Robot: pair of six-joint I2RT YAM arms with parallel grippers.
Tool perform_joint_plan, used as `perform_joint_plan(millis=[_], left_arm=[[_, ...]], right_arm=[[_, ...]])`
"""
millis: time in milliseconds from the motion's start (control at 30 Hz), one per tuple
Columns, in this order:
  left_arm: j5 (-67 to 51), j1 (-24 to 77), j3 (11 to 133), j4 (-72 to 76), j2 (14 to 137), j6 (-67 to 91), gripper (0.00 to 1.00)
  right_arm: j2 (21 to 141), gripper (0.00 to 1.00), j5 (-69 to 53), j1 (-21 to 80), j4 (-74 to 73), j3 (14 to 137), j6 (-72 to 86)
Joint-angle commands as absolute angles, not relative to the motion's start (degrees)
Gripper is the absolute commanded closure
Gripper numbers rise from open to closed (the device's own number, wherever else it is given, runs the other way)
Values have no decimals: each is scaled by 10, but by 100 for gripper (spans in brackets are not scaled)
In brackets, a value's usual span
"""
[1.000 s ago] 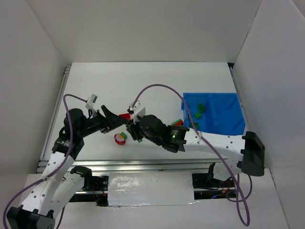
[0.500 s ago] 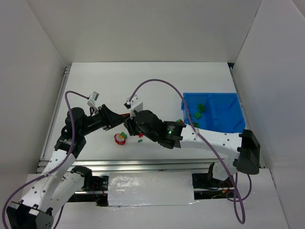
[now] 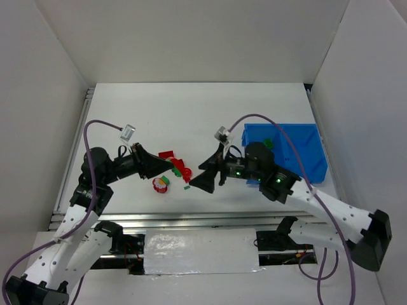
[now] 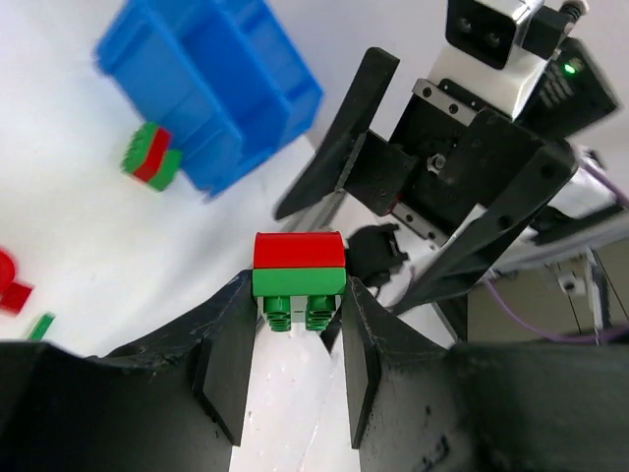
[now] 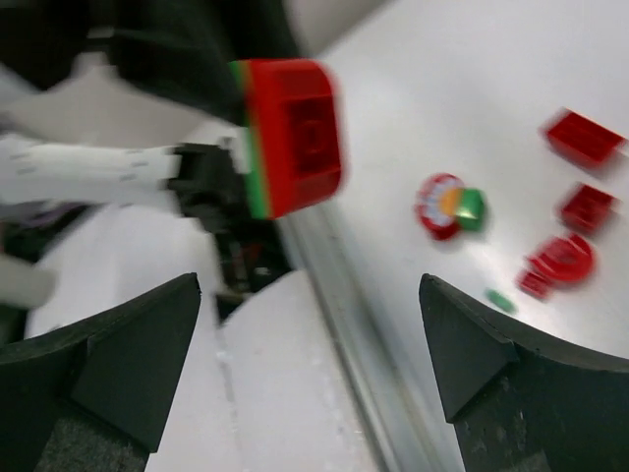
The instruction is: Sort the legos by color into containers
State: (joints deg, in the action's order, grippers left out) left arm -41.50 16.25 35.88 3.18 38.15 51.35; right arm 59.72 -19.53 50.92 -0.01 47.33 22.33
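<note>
My left gripper (image 4: 298, 300) is shut on a joined red-green lego (image 4: 299, 278), its fingers pressing the green half from both sides. From above, this lego (image 3: 176, 166) sits at the left gripper's (image 3: 166, 168) tips over the table's middle. My right gripper (image 3: 203, 173) faces it from the right, open and empty. The right wrist view shows the same lego (image 5: 291, 138) ahead of the open right gripper (image 5: 310, 295). The blue container (image 3: 318, 152) stands at the right with green legos (image 3: 268, 144) inside.
A round red-white piece (image 3: 160, 184) with a green brick on it lies near the front edge. Red pieces (image 3: 166, 154) and a small green bit (image 3: 187, 187) lie around it. Another red-green lego (image 4: 152, 157) rests beside the blue container (image 4: 211, 88).
The right gripper let go of the red-green lego, opened wide and drew back to the right. The left gripper shut on that lego and now holds it alone.
</note>
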Motion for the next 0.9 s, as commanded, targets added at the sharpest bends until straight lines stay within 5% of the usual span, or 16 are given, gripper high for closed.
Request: perform_joint_plan(millis=[0, 133, 467, 700, 800, 867], left_arm=[[-511, 167, 362, 151, 377, 502, 100], [-559, 175, 340, 263, 381, 553, 100], [-567, 207, 350, 280, 376, 541, 100], [-559, 216, 348, 265, 385, 528, 100], [-558, 217, 349, 265, 390, 528, 100], [-551, 217, 352, 256, 389, 522, 100]], right_arm=[[517, 0, -402, 497, 134, 440, 280], [511, 1, -321, 496, 117, 455, 305], [584, 3, -362, 497, 179, 496, 334], [603, 22, -405, 501, 229, 502, 354], [606, 43, -420, 502, 243, 498, 357], [610, 43, -430, 504, 250, 495, 362]])
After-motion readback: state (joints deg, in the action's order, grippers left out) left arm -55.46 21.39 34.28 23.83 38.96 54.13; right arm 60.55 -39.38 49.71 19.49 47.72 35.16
